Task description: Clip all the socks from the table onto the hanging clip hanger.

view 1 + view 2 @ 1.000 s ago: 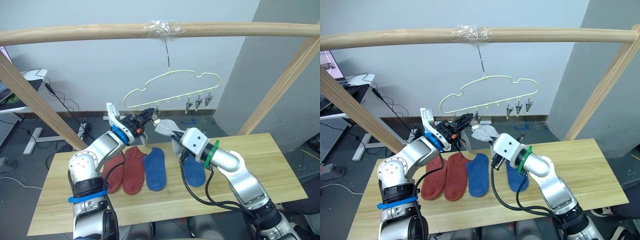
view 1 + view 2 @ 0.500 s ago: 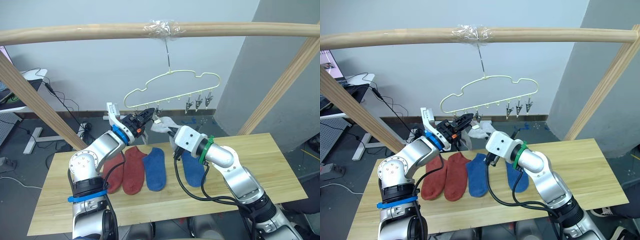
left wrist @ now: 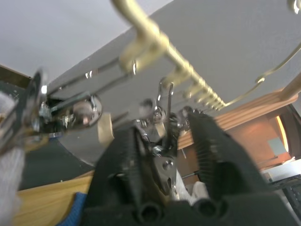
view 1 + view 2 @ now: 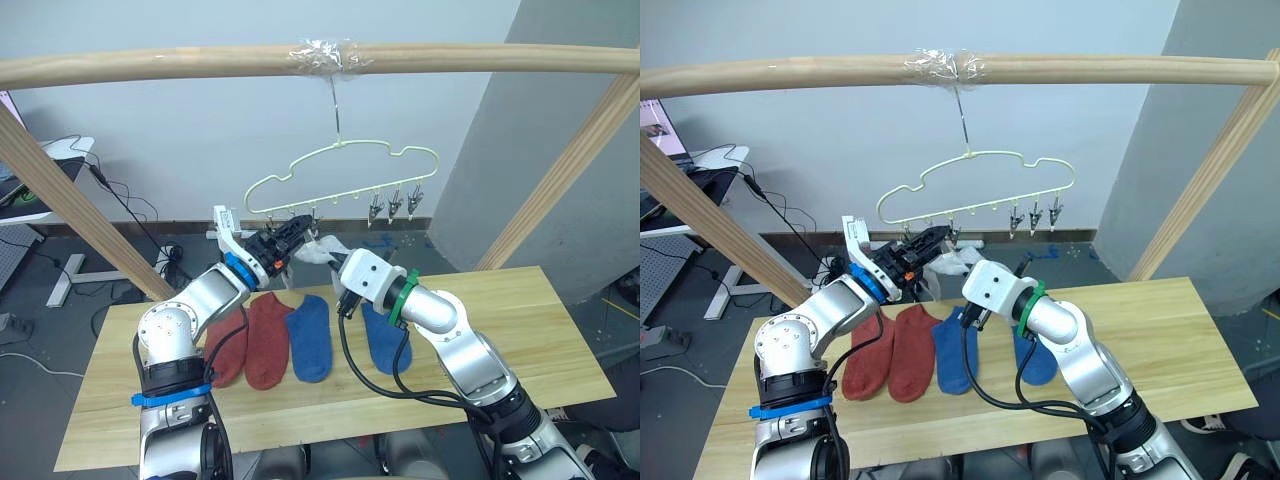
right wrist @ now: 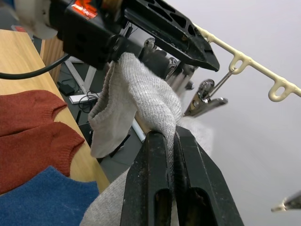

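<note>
The clip hanger [image 4: 340, 160] hangs by its hook from the wooden beam [image 4: 200, 65]. My left gripper [image 4: 298, 228] is opening around one of its left-hand clips [image 3: 162, 141], fingers on either side of it. Shut on a light grey sock [image 5: 141, 99], my right gripper [image 5: 164, 136] holds the sock's edge up against that clip. A grey piece of fabric [image 4: 930, 283] hangs below the left gripper. On the table [image 4: 520, 340] lie two rust-red socks [image 4: 250, 342] and two blue socks [image 4: 311, 335], the second blue one [image 4: 385, 345] partly under my right arm.
Three free clips [image 4: 395, 205] hang at the hanger's right end. Slanted wooden posts rise at the left [image 4: 70, 200] and right [image 4: 570, 160] of the table. A desk with cables [image 4: 40, 170] stands behind on the left.
My right gripper has carried the grey sock up and to the left, from above the blue sock to the clip at my left gripper. The left arm has barely moved.
</note>
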Tool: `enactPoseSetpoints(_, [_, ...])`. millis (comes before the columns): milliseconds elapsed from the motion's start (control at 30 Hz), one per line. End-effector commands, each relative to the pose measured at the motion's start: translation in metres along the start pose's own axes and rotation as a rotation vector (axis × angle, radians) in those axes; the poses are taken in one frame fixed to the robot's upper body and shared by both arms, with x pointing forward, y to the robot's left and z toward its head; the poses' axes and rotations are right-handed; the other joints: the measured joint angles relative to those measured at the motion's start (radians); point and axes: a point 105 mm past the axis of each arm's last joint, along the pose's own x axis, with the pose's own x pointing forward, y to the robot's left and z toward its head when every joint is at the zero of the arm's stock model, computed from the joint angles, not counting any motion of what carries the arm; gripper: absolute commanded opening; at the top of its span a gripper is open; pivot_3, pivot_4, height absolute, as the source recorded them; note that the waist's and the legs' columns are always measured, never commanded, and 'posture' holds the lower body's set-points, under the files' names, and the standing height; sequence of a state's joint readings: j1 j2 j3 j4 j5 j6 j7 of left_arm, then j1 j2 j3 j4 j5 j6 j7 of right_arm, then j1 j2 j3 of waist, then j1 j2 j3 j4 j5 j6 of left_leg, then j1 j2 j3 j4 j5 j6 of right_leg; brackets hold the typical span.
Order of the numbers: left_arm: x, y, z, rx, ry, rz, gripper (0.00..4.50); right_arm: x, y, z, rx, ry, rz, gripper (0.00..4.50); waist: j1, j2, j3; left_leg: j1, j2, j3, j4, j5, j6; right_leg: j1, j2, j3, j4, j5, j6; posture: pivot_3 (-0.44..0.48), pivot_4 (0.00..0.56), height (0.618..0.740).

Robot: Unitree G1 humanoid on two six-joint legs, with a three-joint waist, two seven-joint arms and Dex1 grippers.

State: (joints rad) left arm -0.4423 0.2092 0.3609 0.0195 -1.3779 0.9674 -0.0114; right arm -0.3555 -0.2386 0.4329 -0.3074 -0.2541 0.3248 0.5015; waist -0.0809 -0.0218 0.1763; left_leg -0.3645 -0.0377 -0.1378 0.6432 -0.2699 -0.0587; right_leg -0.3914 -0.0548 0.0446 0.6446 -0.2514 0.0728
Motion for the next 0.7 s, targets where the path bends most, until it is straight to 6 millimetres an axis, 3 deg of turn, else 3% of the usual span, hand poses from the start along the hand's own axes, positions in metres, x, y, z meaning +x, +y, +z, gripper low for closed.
enactPoseSetpoints(33, [-0.005, -0.01, 0.012, 0.041, -0.038, -0.024, 3.04, -0.001, -0.003, 0.005, 0.035, -0.026, -0.02, 0.0, 0.0, 0.0, 0.0, 0.0, 0.0, 0.0, 0.0, 0.0, 0.0, 0.0, 0.0, 0.0, 0.0, 0.0, 0.0, -0.115, 0.152, 0.74])
enactPoseSetpoints(200, [-0.026, -0.009, 0.02, 0.093, -0.037, 0.0, 4.48, 0.008, 0.003, 0.008, 0.305, -0.075, -0.019, 0.0, -0.005, 0.0, 0.0, 0.0, 0.001, 0.001, -0.001, 0.0, 0.0, -0.002, 0.0, 0.001, 0.001, 0.0, -0.001, -0.096, 0.146, 0.74])
enactPoseSetpoints(367, [-0.05, -0.005, 0.015, 0.268, 0.05, 0.087, 4.48, 0.023, -0.002, 0.006, 0.558, -0.131, 0.0, 0.0, -0.002, 0.0, 0.0, 0.0, 0.001, 0.001, -0.003, 0.0, 0.0, -0.004, 0.0, 0.001, 0.001, 0.001, -0.002, -0.06, 0.135, 0.74])
enactPoseSetpoints(533, [-0.073, -0.008, -0.002, 0.46, 0.195, 0.108, 4.5, 0.029, -0.012, 0.004, 0.631, -0.153, 0.009, 1.45, 0.016, 0.0, 0.0, -0.001, 0.0, 0.001, -0.004, 0.0, 0.0, -0.005, 0.0, 0.001, 0.001, 0.001, -0.003, -0.018, 0.125, 0.74])
enactPoseSetpoints(700, [-0.088, 0.003, -0.002, 0.633, 0.201, 0.207, 4.5, 0.02, -0.001, -0.017, 0.637, -0.098, 0.055, 3.2, 0.036, 0.0, 0.0, -0.001, 0.001, 0.002, -0.011, 0.001, -0.001, -0.009, 0.0, 0.001, 0.001, -0.001, -0.005, 0.023, 0.105, 0.74])
